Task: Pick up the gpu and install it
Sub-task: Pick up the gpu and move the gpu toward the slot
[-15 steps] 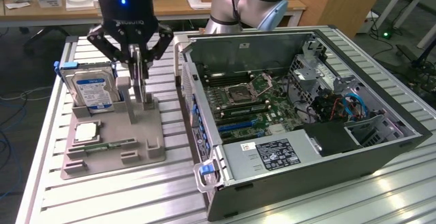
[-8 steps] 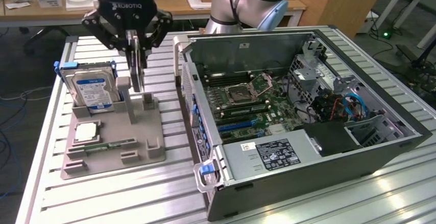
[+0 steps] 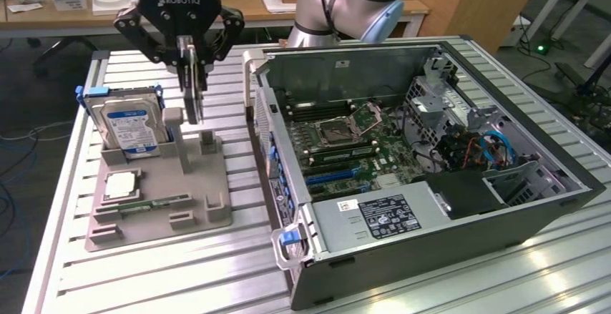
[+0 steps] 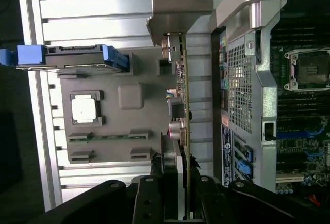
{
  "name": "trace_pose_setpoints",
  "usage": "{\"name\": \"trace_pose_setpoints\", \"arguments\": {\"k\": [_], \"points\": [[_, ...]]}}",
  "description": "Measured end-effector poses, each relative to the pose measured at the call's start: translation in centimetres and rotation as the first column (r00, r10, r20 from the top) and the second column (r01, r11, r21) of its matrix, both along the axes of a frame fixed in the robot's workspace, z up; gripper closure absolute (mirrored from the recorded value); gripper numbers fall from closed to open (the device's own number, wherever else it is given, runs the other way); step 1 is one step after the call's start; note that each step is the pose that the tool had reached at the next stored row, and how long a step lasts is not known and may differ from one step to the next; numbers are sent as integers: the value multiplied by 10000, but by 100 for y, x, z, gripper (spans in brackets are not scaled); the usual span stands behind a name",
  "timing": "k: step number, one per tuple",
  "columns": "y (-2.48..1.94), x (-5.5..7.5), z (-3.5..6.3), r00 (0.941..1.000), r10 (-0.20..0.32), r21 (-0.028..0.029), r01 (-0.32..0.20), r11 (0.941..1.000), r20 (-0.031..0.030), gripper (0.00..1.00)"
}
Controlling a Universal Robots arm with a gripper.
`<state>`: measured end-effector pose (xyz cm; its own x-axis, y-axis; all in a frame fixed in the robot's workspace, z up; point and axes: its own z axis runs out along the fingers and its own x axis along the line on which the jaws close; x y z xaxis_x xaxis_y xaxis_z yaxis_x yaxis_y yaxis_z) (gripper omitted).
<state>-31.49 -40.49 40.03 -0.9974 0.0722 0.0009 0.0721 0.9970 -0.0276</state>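
Observation:
The gpu hangs edge-on as a thin dark card, just above the upright posts of the grey holder tray. My gripper is shut on its upper edge. In the wrist view the gpu runs as a narrow green board edge with small parts on it. Its silver end bracket is at the far end, and my gripper clamps the near end. The open computer case lies to the exterior view's right of the card, with its motherboard exposed.
On the grey tray stand a silver hard drive with a blue label, a processor chip and a narrow memory stick. The case's side wall runs close beside the card. Everything rests on a ribbed aluminium table.

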Motion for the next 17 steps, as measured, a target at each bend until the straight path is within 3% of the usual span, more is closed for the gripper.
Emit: {"name": "trace_pose_setpoints", "arguments": {"k": [9, 17], "points": [[4, 272, -4, 10000, -1, 0, 1, 10000, 1, 72], [6, 594, -11, 10000, -1, 0, 1, 10000, 3, 72]]}}
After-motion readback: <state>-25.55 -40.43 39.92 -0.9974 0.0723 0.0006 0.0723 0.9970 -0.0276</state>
